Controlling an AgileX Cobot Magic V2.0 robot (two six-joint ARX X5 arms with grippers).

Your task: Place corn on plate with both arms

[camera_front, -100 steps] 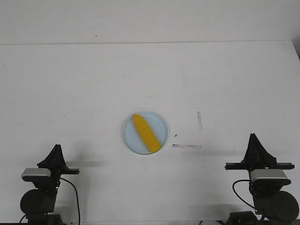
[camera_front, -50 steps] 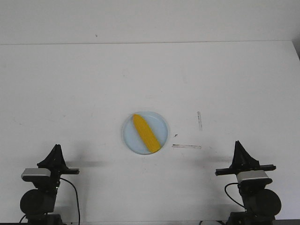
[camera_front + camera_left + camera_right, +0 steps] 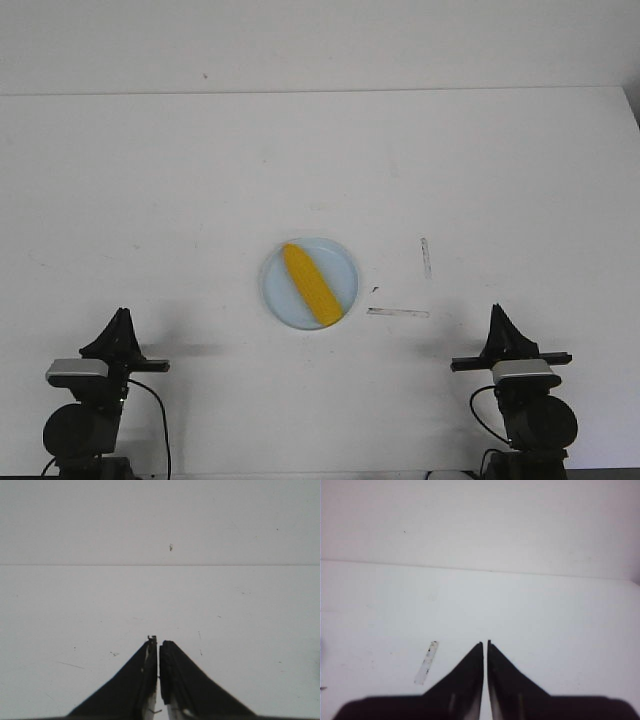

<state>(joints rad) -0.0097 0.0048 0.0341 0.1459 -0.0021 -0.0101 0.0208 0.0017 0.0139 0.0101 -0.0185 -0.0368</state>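
Note:
The yellow corn (image 3: 311, 284) lies slantwise inside the pale blue plate (image 3: 345, 265) near the middle of the table in the front view. My left gripper (image 3: 123, 314) sits far off at the near left edge, shut and holding nothing; its closed tips (image 3: 158, 641) point over bare white table. At the near right edge my right gripper (image 3: 497, 311) is likewise shut and holds nothing, tips (image 3: 485, 642) together. Neither wrist view shows the corn or the plate.
Two worn tape strips lie right of the plate, one upright (image 3: 425, 257) and one flat (image 3: 398, 312); a tape strip (image 3: 426, 662) also shows beside the right fingers. The table's far edge meets a white wall.
My right arm has come down lower and shifted a little left, toward the plate. The left arm, the corn and the plate have stayed put.

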